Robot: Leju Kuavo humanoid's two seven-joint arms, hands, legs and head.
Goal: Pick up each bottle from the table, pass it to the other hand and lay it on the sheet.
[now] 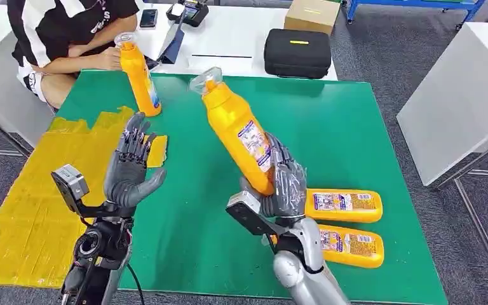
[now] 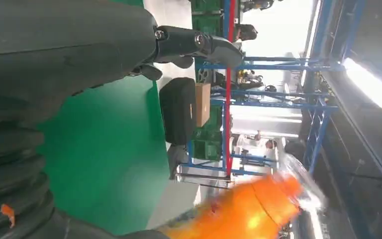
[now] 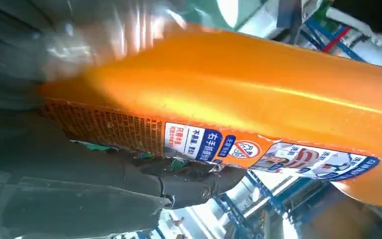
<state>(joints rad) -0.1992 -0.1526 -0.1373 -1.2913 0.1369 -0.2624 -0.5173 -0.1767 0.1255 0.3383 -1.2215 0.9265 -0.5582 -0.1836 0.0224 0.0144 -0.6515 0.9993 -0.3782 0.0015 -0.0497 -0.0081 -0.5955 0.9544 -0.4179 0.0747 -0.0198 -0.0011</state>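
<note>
Head view: illumination is bright and even, from overhead. Shadows on the green tabletop [image 1: 330, 127] are soft and short. Focus is sharp across the frame.

Left wrist view: a ceiling light strip [image 2: 368, 82] at 2 o'clock is overexposed. The orange bottle [image 2: 248, 211] at 5 o'clock is motion-blurred.

Right wrist view: the orange bottle is very close and soft in focus, with white glare at 11 o'clock. The background is washed out.
</note>
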